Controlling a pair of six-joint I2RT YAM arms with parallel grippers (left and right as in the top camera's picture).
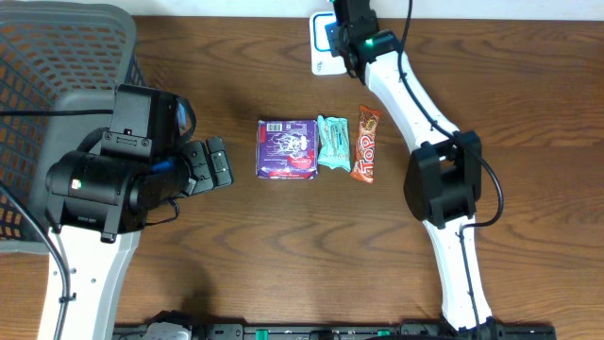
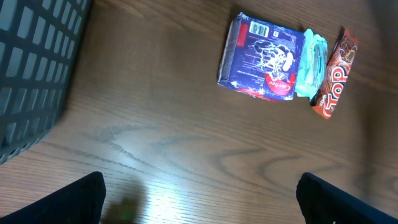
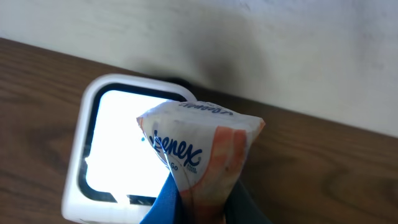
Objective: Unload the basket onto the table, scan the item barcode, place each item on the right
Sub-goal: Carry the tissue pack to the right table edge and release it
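A: Right claw (image 3: 199, 202) status?
B: Clamped on the tissue pack (image 3: 199, 149), right in front of the scanner's (image 3: 118, 143) lit window.
A: Left claw (image 1: 209, 165)?
B: Jaws wide apart, nothing in them, over the surface (image 1: 283, 264) beside the basket (image 1: 57, 57). Three snack packs (image 1: 319, 144) lie mid-surface.

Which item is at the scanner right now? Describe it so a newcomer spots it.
Go to the far edge of the table, where a white scanner with a lit window sits. The right gripper is shut on a tissue pack in front of that window. Unlike the row of snacks lying mid-table, it is white and orange, marked Kleenex, and held in a gripper.
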